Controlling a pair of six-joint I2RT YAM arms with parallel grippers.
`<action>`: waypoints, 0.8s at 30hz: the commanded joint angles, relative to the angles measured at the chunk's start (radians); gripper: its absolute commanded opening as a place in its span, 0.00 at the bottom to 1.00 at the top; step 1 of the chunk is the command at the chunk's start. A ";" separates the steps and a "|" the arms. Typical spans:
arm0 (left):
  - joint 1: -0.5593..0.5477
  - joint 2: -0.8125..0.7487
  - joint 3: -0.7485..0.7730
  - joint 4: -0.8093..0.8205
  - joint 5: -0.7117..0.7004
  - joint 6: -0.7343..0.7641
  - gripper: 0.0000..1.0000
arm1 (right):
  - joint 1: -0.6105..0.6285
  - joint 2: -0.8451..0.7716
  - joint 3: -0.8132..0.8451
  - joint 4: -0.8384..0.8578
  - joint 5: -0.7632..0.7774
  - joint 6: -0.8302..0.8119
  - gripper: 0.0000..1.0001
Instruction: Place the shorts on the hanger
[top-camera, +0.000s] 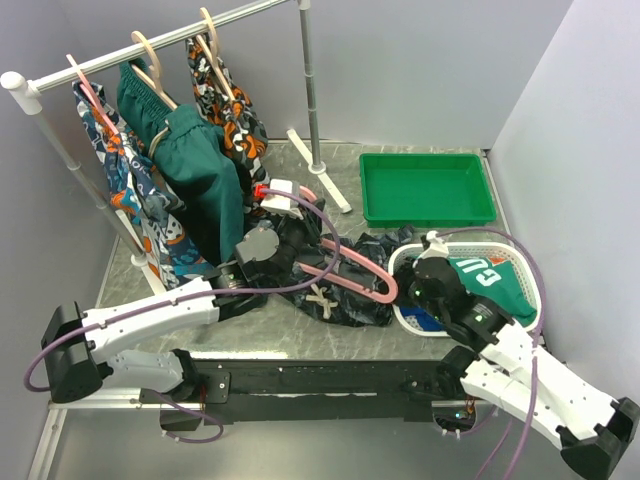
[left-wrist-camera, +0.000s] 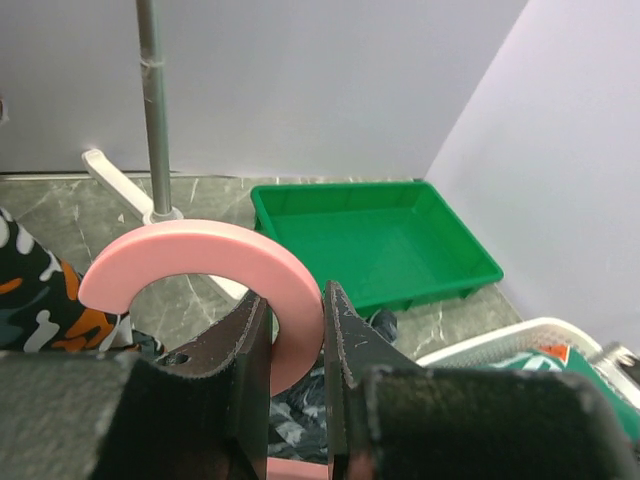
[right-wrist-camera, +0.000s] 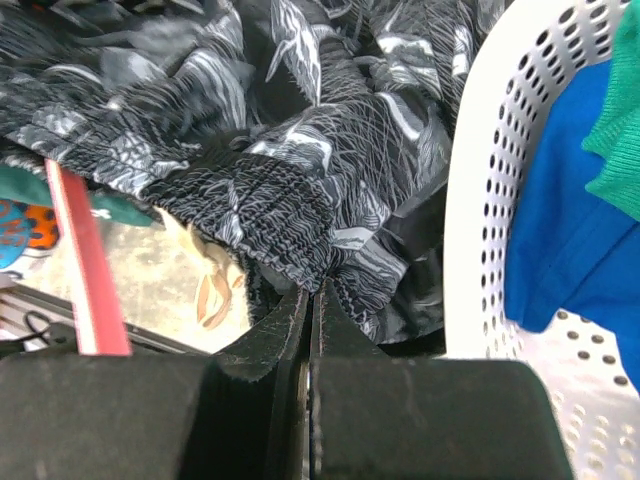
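Progress: early-mid, by my read; the shorts (top-camera: 350, 305) aren't hung yet. They lie crumpled on the table (top-camera: 200, 270), betw. the L arm and the white basket (top-camera: 528, 262). The hanger (top-camera: 360, 282) is held up over the fabric; can't tell if any bar is threaded through a leg or the waist.

L gripper (left-wrist-camera: 297, 350): jaws pinching the stem of the pink hook, hook standing clear above the fingers.

R gripper (right-wrist-camera: 310, 300): fingers pressed together on the ribbed elastic waistband; fabric bunches just above the tips; basket wall just beside on its R.

Left to do (judgement): get the waistband over or along the frame, so the shorts hang from it and not from the table.

Orientation: hook end far-L, curling toward the rack pole (top-camera: 310, 90) and green tray (top-camera: 425, 190); frame reaches near-R toward the basket, so long axis approx. diagonal in the top view. Shorts: waistband end at the R gripper, drawstring (top-camera: 320, 298) at the near edge; too rumpled for a firm axis, roughly L-R.
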 joint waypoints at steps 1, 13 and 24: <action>0.006 0.010 0.003 0.126 -0.070 0.044 0.01 | 0.007 -0.041 0.092 -0.088 0.029 0.015 0.00; 0.009 0.066 -0.020 0.216 -0.154 0.063 0.01 | 0.007 0.000 0.273 -0.302 0.032 0.087 0.00; 0.009 0.086 -0.087 0.321 -0.180 0.072 0.01 | -0.001 0.071 0.450 -0.528 0.132 0.095 0.00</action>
